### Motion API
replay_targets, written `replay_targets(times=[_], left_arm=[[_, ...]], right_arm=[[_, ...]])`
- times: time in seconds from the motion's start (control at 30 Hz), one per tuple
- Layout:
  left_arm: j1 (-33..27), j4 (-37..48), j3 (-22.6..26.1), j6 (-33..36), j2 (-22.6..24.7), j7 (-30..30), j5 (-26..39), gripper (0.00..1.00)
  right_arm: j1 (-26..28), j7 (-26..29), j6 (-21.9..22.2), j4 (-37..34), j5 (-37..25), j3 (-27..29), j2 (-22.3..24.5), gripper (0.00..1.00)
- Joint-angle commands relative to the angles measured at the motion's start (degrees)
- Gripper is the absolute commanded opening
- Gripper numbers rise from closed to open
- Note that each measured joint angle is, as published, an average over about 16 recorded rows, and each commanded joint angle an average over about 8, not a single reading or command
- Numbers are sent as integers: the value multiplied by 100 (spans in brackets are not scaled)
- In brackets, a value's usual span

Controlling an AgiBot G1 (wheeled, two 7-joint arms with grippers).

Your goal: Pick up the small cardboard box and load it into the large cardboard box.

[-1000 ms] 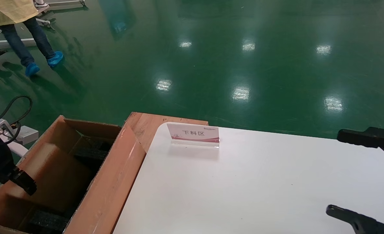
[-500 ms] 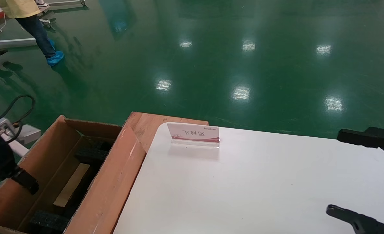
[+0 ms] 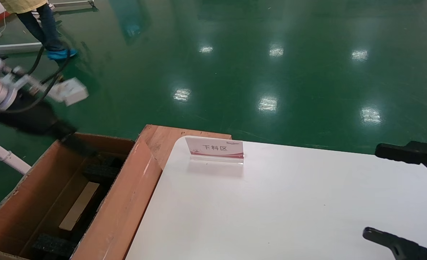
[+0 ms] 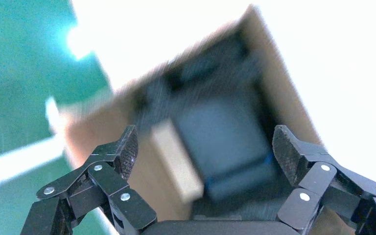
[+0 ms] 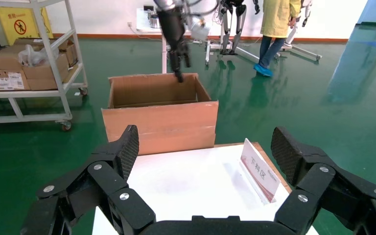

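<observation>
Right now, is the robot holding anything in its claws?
No. Both are open and empty. The left end effector is above the large cardboard box, where the small cardboard box lies. The right end effector hovers over the table.

The large cardboard box (image 3: 29,202) stands on the floor (image 3: 271,65) at the left of the table (image 3: 289,209), with its right flap (image 3: 126,202) leaning against the table edge. Inside it, the small cardboard box (image 3: 79,206) lies on edge between two foam blocks (image 3: 100,172), one at the far end and one at the near end. A wooden board (image 3: 162,139) lies behind the box's far right corner, partly under the table. A sign stand (image 3: 215,149) stands on the table near its far left corner. The left gripper (image 3: 77,144) hangs over the far left rim of the large box. The right gripper (image 3: 397,195) is over the table's right side. A person (image 3: 36,18) stands far behind, at the left.
</observation>
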Motion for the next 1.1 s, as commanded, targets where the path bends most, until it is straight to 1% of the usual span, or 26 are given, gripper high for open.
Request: replay_targets(times=[0.03, 0.13, 0.27, 0.37, 0.43, 0.53, 1.1], left_arm=[[-246, -418, -174, -162, -183, 262, -128, 100], [-397, -849, -292, -297, -350, 377, -216, 100], [-438, -1100, -379, -393, -406, 383, -233, 100], [-335, -1198, -578, -403, -410, 418, -256, 100], [-173, -1259, -825, -374, -405, 479, -286, 100], [198, -1324, -1328, -274, -388, 616, -350, 100], [2640, -1750, -4637, 389, -271, 1516, -766, 100]], right_arm=[[0, 0, 0, 0, 1, -1, 0, 100], [0, -1, 1, -1, 0, -1, 1, 100], [0, -1, 2, -2, -1, 0, 1, 100], [0, -2, 2, -3, -2, 1, 1, 100], [0, -2, 2, -4, -2, 0, 1, 100], [1, -3, 1, -5, -2, -1, 1, 100], [3, -6, 2, -7, 1, -6, 3, 100]])
